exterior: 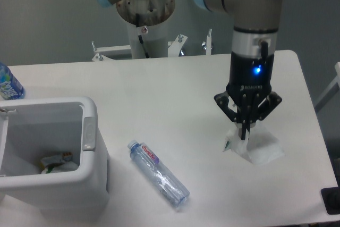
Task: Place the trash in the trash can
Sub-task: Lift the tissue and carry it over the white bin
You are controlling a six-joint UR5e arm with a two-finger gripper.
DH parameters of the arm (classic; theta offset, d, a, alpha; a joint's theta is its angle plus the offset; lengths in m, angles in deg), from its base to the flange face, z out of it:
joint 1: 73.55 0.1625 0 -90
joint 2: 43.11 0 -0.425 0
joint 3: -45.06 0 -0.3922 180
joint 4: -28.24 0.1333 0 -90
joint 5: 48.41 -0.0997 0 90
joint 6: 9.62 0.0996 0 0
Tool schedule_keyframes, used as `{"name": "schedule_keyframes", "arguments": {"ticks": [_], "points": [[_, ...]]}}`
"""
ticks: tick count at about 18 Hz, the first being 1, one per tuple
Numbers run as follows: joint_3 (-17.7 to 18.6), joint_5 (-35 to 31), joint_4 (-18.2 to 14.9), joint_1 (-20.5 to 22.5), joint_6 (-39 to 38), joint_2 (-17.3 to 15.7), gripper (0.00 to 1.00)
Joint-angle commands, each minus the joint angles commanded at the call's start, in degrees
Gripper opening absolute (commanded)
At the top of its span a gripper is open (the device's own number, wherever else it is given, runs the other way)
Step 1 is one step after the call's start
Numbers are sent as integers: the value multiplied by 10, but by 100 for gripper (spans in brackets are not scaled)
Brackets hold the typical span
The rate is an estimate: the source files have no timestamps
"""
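A crumpled white paper napkin point(257, 148) lies on the right side of the white table. My gripper point(245, 131) stands straight down over the napkin's left part, fingers pinched together on a raised fold of it. A slim clear plastic bottle with a red-pink label point(158, 174) lies on its side at the middle front of the table, well left of the gripper. The white boxy trash can point(50, 155) with a pale grey latch point(89, 133) stands at the front left; some scraps lie inside it.
A blue-labelled bottle point(9, 83) stands at the far left edge behind the bin. The arm's base column point(146, 19) rises at the back middle. A dark object point(332, 200) sits at the lower right corner.
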Motion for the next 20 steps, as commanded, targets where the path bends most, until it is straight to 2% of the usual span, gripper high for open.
{"name": "schedule_keyframes", "arguments": {"ticks": [3, 5, 10, 17, 19, 20], "points": [[1, 0, 1, -27, -64, -20, 0], [0, 0, 1, -58, -86, -22, 0], [1, -2, 1, -169, -90, -22, 0], [2, -3, 1, -270, -95, -15, 1], [3, -3, 2, -284, -95, -14, 9], [3, -3, 2, -290, -93, -13, 26]]}}
